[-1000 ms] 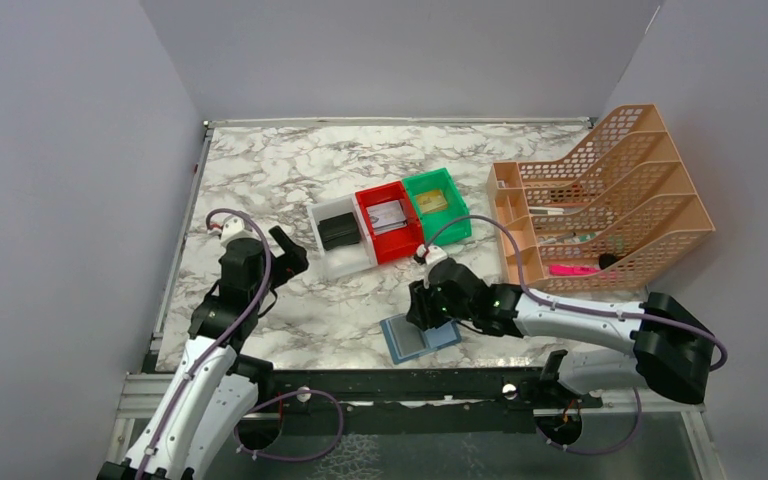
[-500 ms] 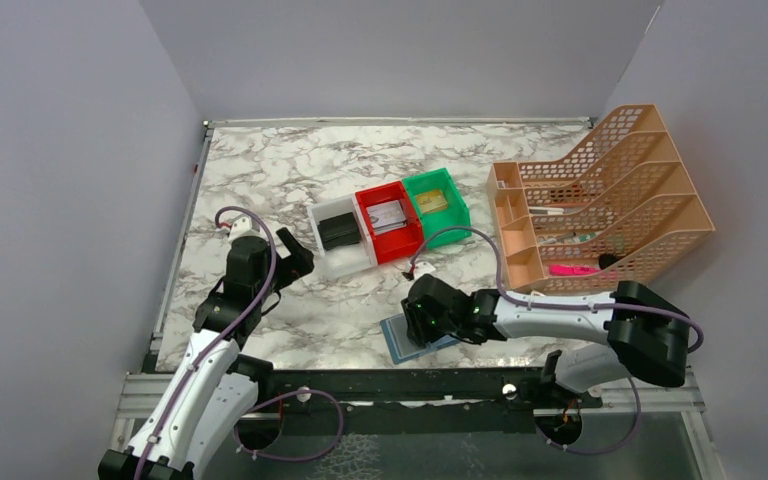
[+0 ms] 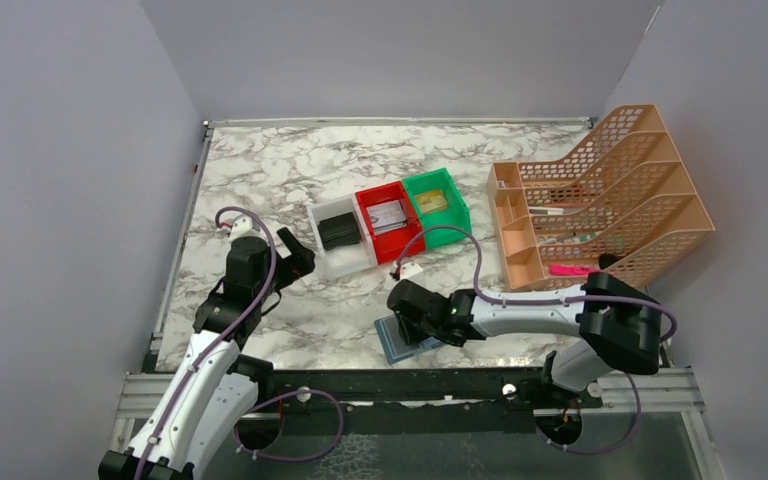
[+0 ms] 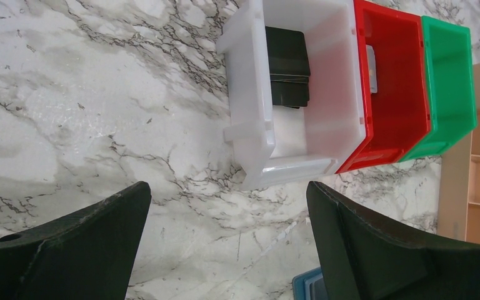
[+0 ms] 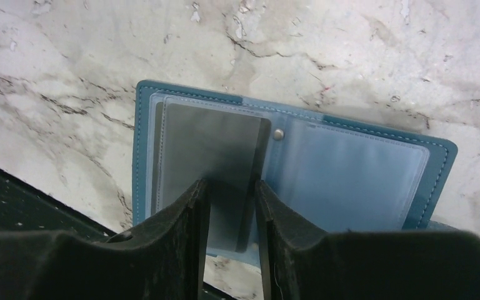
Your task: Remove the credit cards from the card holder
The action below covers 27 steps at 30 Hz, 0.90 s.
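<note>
First found holder [image 5: 362, 162] open flat at near edge of table [image 3: 260, 170], right gripper [image 5: 231, 186] part-open astride its dark card [image 5: 212, 140], left gripper [image 4: 228, 200] wide open well apart; then judged unpinned holder liable to slide off with the card.

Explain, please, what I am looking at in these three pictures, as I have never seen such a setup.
These are two robot arms bolted at the near edge of a marble table. One picture looks down from above; the other two come from a camera on each wrist. On the table stand a white bin, a red bin, a green bin and an orange rack. A stack of black cards lies in the white bin. The card holder lies open near the front edge. The left gripper is wide open and holds nothing. The right gripper hangs over the card holder, jaws slightly apart above a dark card in it; whether it touches the card I cannot tell.
</note>
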Tool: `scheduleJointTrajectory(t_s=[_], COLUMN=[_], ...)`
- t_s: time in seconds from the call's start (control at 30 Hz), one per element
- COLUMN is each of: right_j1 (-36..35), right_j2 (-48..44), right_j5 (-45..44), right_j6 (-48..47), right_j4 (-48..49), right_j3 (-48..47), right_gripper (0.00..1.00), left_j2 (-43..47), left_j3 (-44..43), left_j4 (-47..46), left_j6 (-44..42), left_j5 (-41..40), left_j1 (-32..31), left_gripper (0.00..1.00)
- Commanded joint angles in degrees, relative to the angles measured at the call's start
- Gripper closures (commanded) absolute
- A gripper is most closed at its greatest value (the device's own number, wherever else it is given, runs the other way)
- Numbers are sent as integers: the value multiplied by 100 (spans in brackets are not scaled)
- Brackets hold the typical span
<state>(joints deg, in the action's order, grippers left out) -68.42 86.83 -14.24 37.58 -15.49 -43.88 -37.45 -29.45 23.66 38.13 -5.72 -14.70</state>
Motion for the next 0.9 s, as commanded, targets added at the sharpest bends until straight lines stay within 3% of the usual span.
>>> scheduleJointTrajectory(t_s=[0.0,0.23,0.4,0.63,0.87], right_j1=[-222,-339,-358,-347,-324], right_j2=[419,547,367,-261,-839], right_j5=[-462,-624,-527,-61,-164], right_j6=[240,339,390,380,426], right_j4=[-468,-553,-271,673,825], right_j3=[-99,-226,-110,321,465], right_gripper=[68,92,99,99,99], left_j2=[86,95,57,-9,-157], left_j3=[49,63,76,98,91], left_j4=[-142,-164,-187,-270,-337], left_j6=[37,54,54,13,-55], left_j5=[123,147,202,432,596], left_j1=[3,-3,-4,-34,-259], left_gripper=[2,2,2,2,3])
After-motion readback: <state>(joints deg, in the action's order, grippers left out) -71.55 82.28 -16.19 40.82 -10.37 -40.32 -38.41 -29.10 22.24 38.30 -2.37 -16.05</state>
